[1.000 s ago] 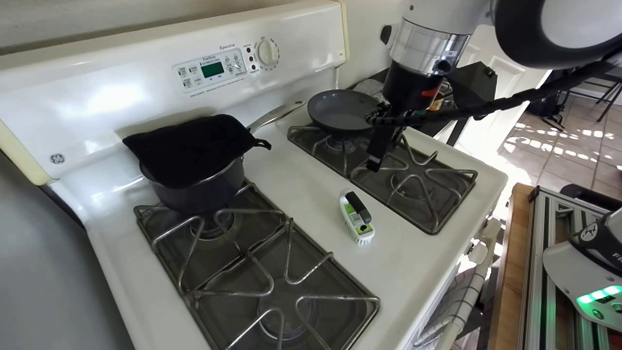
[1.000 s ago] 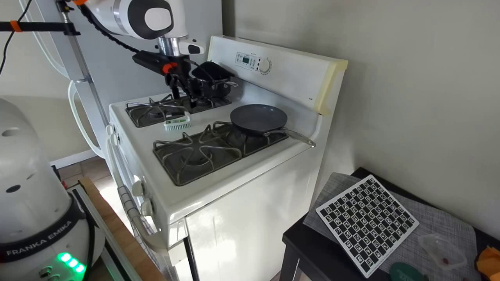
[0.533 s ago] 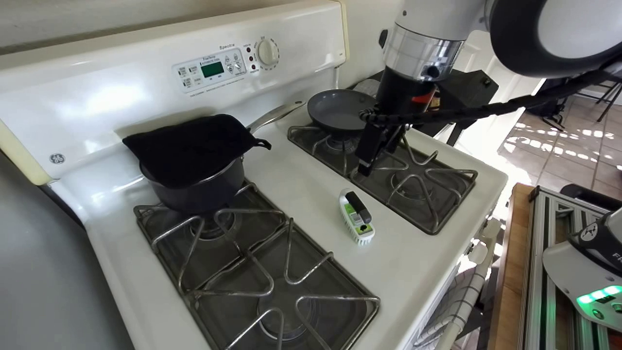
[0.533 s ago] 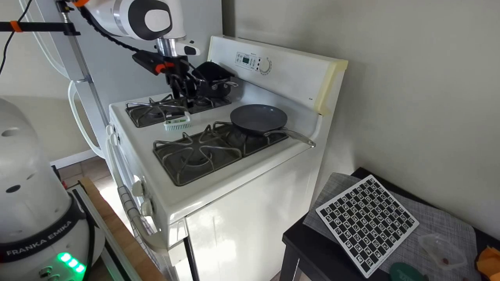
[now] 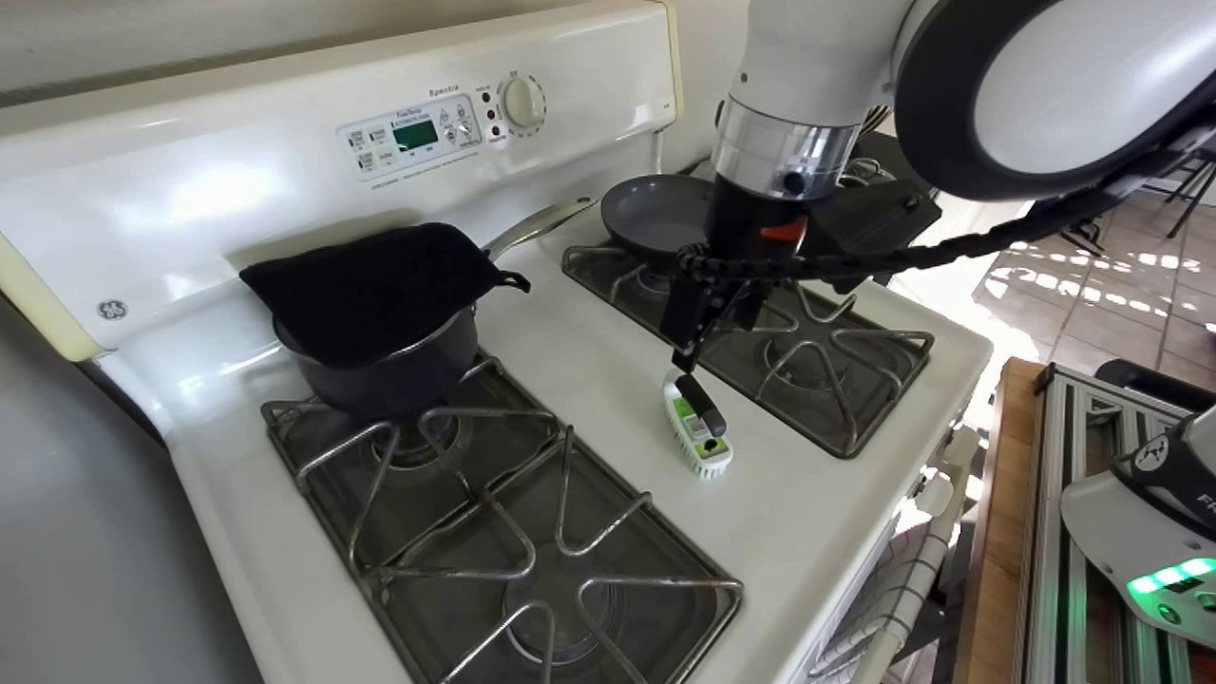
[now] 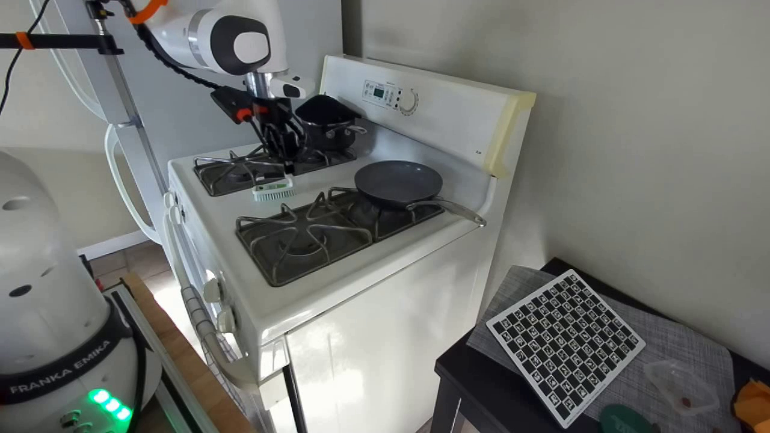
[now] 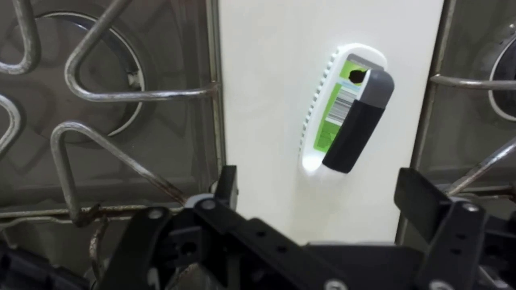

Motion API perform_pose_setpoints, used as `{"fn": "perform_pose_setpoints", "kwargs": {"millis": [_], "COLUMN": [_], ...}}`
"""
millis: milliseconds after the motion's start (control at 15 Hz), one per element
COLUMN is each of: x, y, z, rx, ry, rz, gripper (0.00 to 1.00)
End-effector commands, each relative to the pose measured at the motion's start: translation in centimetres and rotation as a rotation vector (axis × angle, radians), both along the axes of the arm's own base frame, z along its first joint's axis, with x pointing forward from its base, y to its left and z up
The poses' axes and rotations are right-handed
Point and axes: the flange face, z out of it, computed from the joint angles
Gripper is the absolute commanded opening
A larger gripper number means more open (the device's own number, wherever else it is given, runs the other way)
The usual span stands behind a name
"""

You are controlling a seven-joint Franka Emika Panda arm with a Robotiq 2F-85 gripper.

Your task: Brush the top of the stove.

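The place is a kitchen: a gas stove with a control panel stands by the wall, and a pot and a pan sit on it. A towel hangs over the oven handle. The floor is tiled.

in an exterior view, the brush lies on the stove top, between the left grate and the right grate. the pot stands on the rear of the left grate, the skillet on the rear of the right; behind both is the back panel.
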Motion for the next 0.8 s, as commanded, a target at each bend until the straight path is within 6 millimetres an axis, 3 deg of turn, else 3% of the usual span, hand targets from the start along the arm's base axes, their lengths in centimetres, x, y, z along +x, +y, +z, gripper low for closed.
{"fn": "perform_pose_setpoints", "kwargs": {"millis": [0, 200, 267, 333, 400, 533, 600, 667, 733], "x": [1.3, 2.1, 2.3, 2.5, 2.6, 2.7, 2.8, 2.8, 2.8], "y": [1.2, 1.9, 2.1, 2.3, 2.6, 3.1, 3.3, 3.6, 3.8], "z": [-1.5, -2.2, -2.4, -2.6, -2.9, -3.4, -3.6, -3.7, -3.9], "rx": [0.017, 0.047, 0.055, 0.060, 0.067, 0.081, 0.085, 0.094, 0.087], "ry": [0.013, 0.017, 0.020, 0.021, 0.026, 0.035, 0.041, 0.052, 0.057], "rz": [-0.052, -0.079, -0.083, -0.088, -0.092, -0.096, -0.100, -0.101, -0.104], "gripper": [1.00, 0.99, 0.93, 0.86, 0.68, 0.50, 0.72, 0.85, 0.87]}}
